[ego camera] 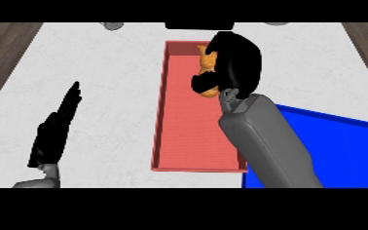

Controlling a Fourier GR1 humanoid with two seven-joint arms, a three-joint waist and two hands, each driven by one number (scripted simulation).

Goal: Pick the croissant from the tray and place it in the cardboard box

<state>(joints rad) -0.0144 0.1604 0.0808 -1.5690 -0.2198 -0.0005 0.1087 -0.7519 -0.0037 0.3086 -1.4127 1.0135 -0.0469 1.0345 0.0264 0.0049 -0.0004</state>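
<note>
My right hand [238,64] curls its fingers [204,83] round the croissant [208,61] over the red box's [193,136] twelve o'clock end, to set it down there from the blue tray [327,146] at four o'clock, while my left hand [56,129] rests open at eight o'clock.

**Grey forearms, black hands**

The right forearm [269,146] is a smooth, rounded grey casing with a small grey wrist joint. The right robot hand [241,66] is plain black and bulky. The left robot hand [54,131] is likewise black, long and tapering, above the grey left forearm [45,178].
</note>
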